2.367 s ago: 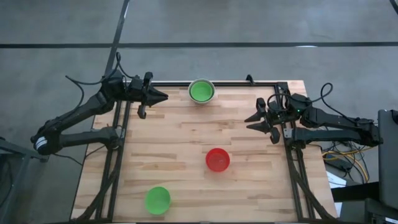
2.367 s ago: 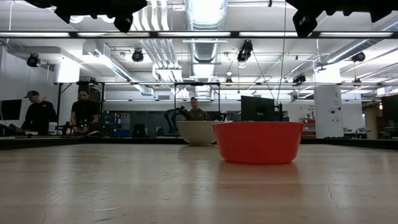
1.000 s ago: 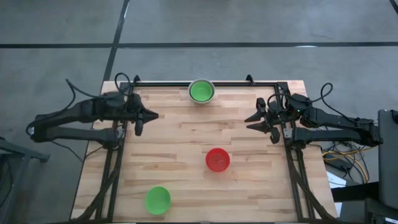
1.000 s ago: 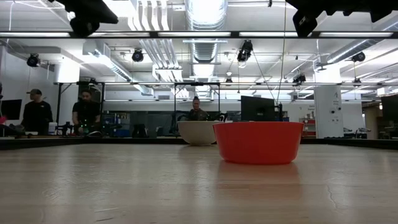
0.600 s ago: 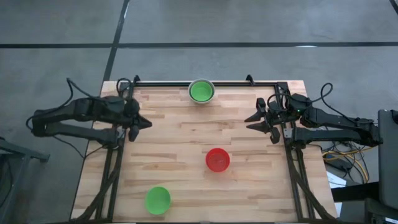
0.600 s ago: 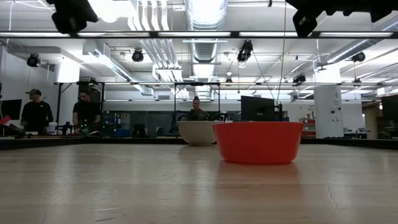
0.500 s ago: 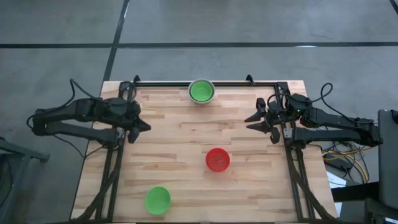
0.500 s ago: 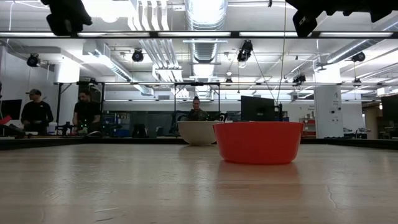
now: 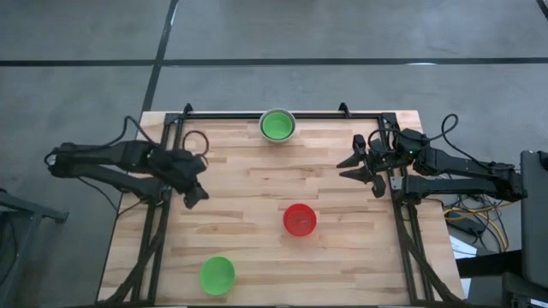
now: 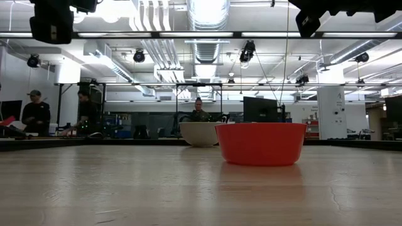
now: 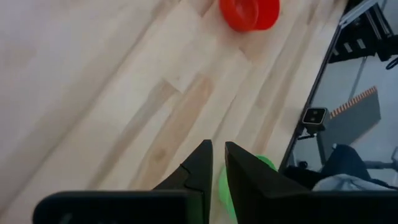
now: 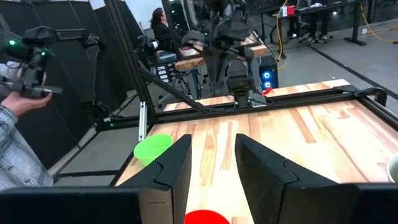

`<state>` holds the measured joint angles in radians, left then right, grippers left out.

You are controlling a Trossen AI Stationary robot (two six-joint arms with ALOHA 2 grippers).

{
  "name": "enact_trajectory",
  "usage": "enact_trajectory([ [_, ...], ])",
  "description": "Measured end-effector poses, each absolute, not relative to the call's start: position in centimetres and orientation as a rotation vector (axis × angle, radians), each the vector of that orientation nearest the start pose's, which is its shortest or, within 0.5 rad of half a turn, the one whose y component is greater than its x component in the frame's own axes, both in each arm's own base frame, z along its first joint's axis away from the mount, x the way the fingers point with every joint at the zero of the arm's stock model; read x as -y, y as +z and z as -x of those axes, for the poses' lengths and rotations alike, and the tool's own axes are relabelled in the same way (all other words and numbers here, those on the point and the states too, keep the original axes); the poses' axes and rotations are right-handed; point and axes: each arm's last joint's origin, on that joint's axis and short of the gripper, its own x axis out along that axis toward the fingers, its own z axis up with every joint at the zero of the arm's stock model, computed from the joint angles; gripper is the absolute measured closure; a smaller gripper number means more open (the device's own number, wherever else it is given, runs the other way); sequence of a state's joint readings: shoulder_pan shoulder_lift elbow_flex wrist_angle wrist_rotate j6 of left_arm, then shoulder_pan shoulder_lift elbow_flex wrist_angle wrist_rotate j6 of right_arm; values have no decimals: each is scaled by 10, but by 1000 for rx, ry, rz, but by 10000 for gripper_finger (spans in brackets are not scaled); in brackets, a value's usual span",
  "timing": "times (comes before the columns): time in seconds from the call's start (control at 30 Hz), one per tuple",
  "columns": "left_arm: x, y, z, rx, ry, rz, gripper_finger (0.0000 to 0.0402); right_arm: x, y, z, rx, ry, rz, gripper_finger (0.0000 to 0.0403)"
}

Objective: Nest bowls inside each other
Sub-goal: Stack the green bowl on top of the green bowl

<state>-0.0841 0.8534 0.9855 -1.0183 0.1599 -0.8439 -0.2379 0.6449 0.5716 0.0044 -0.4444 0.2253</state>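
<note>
A red bowl (image 9: 300,219) (image 10: 260,143) stands upright on the table, right of the middle. One green bowl (image 9: 217,275) sits near the front left corner. Another green bowl (image 9: 276,124) sits nested in a white bowl (image 10: 200,133) at the far edge. My left gripper (image 9: 195,195) (image 11: 217,158) hangs over the table's left part, slanting down, its fingers a narrow slit apart with nothing between them. My right gripper (image 9: 353,166) (image 12: 212,155) hovers level at the right side, open and empty.
A black frame rail (image 9: 282,113) runs along the far edge and down both sides. Bare wood lies between the bowls. A person's hand (image 12: 25,68) holding a device shows beyond the table's left side, and other people stand far back in the room.
My left gripper has swung from the far left part of the table toward the near edge, sunk clearly, tipped downward and rolled about its own line. The bowls and my right arm have kept still.
</note>
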Motion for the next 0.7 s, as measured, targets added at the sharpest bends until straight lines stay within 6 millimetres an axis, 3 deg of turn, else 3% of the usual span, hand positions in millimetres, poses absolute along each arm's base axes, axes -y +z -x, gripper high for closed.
enact_trajectory([
  [0.43,56,315,-175,-1047,290,972,303,24,298,-150,-87,198,-248,282],
  [0.7,84,313,-187,-1094,261,857,297,24,298,-150,-88,199,-249,282],
])
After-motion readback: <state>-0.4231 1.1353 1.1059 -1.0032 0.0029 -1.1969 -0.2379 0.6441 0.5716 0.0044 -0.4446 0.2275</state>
